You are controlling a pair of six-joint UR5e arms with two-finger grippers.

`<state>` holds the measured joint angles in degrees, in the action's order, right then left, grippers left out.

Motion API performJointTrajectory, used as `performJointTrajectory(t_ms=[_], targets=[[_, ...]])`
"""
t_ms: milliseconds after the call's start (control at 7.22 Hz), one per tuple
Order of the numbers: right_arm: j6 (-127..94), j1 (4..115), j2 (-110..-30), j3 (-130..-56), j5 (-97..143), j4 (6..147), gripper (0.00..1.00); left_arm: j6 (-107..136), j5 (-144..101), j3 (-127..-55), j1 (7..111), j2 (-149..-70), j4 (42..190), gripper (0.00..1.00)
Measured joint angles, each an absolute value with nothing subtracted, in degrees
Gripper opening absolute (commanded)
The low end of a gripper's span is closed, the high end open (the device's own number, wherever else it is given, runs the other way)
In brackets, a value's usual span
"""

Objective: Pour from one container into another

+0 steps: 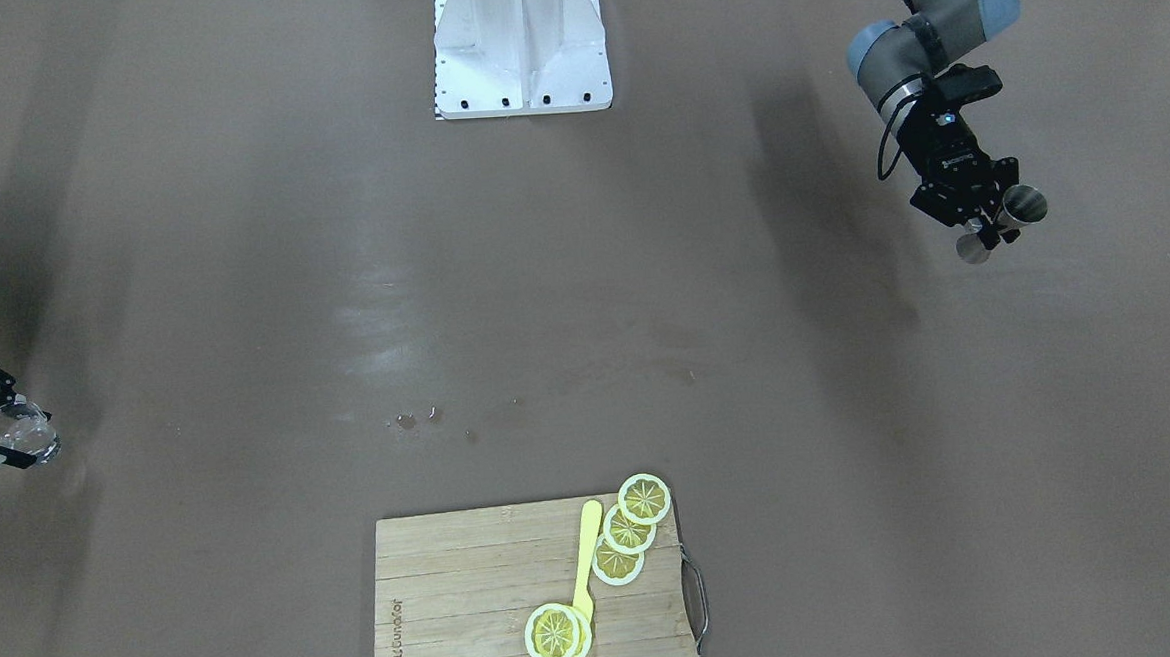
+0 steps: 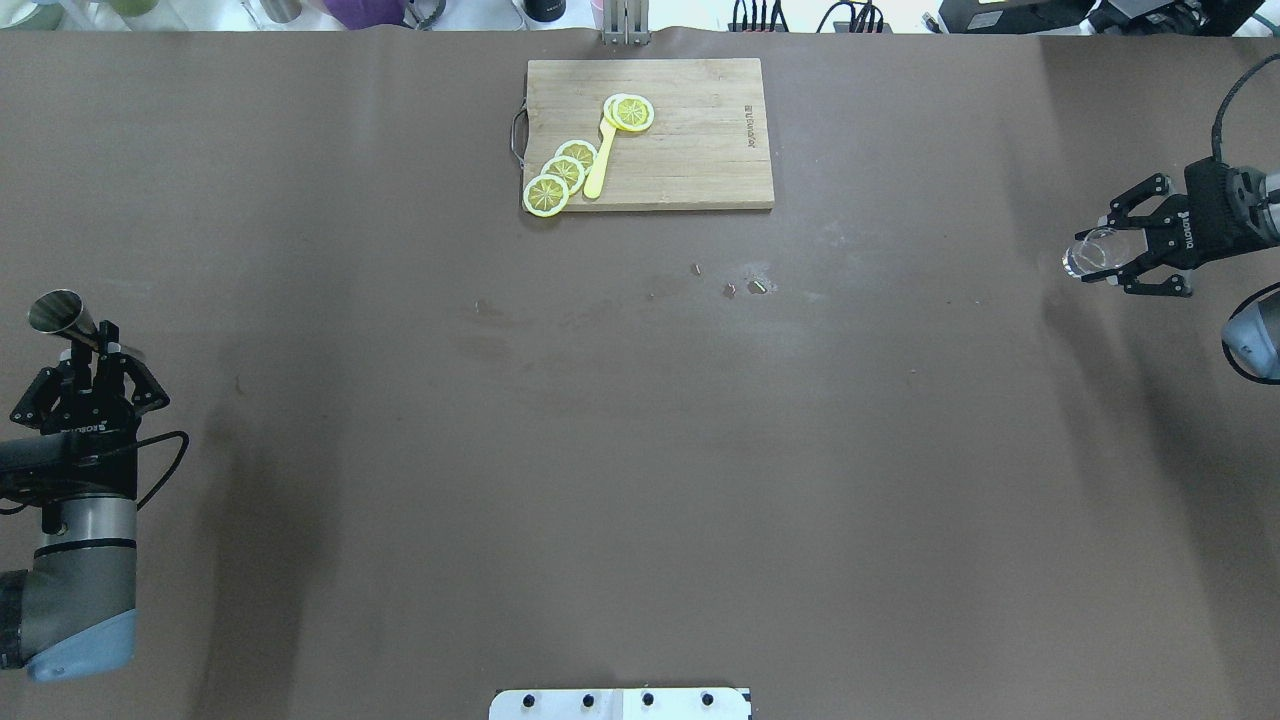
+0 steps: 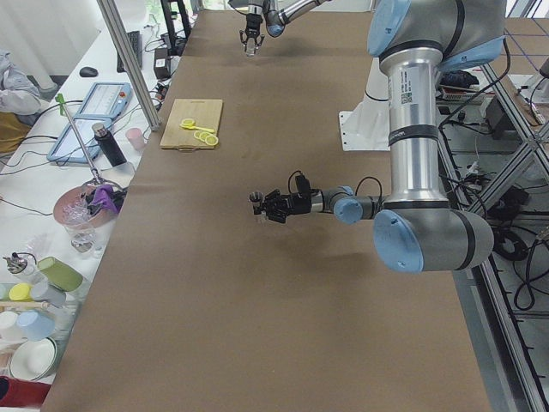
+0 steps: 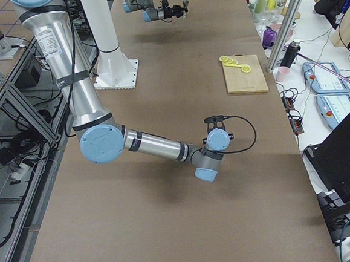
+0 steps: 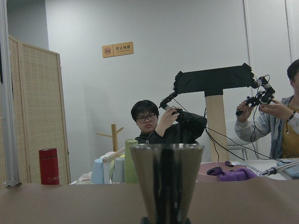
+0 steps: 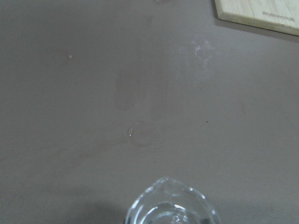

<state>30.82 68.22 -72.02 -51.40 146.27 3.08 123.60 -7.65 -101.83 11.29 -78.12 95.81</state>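
The small clear glass (image 2: 1092,252) hangs above the table (image 2: 640,450) at the robot's right end. The right gripper (image 2: 1112,250) has it clamped between its two fingers. From the right wrist camera only its rim shows, with bare brown tabletop below it. Whether anything is inside, I cannot tell.

Far across at the other end, the steel jigger (image 2: 58,310) is pinched at its narrow waist by the left gripper (image 2: 97,348), the jaws drawn in close around it. It is clear of the surface, and in the left wrist view it stands upright with the upper cone flaring wide. The two vessels are well apart.

Between them, at the far edge of the table, lies a wooden cutting board (image 2: 690,150). It carries lemon slices (image 2: 563,172) and a yellow spoon (image 2: 598,170). A few small specks (image 2: 745,288) dot the tabletop just in front of the board.
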Motion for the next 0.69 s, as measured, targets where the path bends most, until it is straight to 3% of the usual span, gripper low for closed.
performJointTrajectory(t_ms=[693], targets=[[29.12, 65.41, -71.45, -49.86, 147.19, -1.47, 0.0, 136.17, -6.52, -98.12, 7.5, -80.08, 84.02, 0.0]])
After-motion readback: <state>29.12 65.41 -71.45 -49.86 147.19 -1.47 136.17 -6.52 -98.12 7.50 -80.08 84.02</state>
